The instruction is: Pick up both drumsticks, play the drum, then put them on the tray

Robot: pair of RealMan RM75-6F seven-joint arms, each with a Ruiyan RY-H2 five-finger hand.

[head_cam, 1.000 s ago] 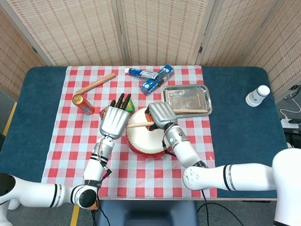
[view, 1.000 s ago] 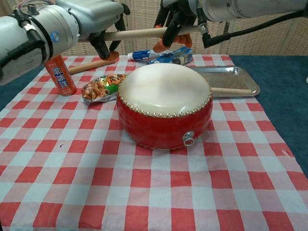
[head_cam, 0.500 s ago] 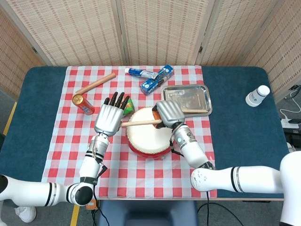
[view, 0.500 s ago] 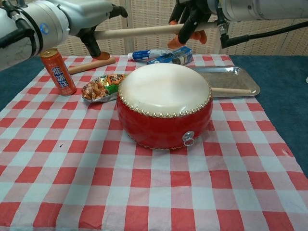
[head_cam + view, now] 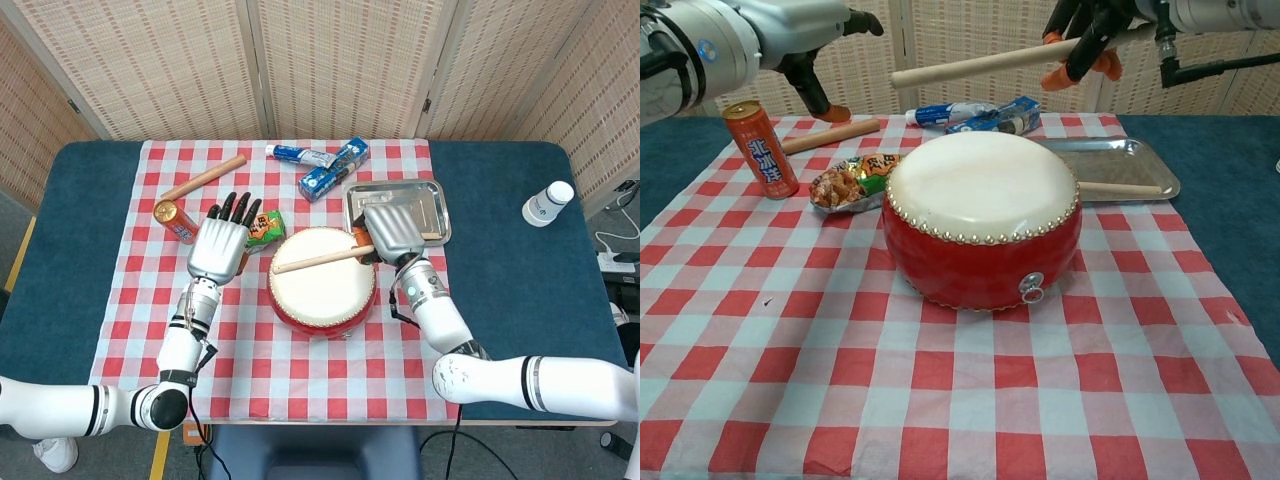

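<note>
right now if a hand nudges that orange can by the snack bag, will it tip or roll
The orange can stands upright, tall and narrow, so a high nudge would probably tip it. Once down, its round body would likely roll across the flat checked cloth.

A red-and-white checked cloth (image 5: 290, 350) covered the middle of the dark blue desk (image 5: 510, 260). Toward the cloth's far left corner a wooden rolling pin (image 5: 203, 177) lay at a slant, and just nearer than it stood an orange can (image 5: 176, 221). To the can's right, still on the cloth, lay a green snack packet (image 5: 265, 227). Along the cloth's far edge lay a toothpaste tube (image 5: 301, 154) and, touching it, a blue box (image 5: 333, 169). Well right of the cloth, a white bottle (image 5: 547, 204) rested on the bare desk.
</note>
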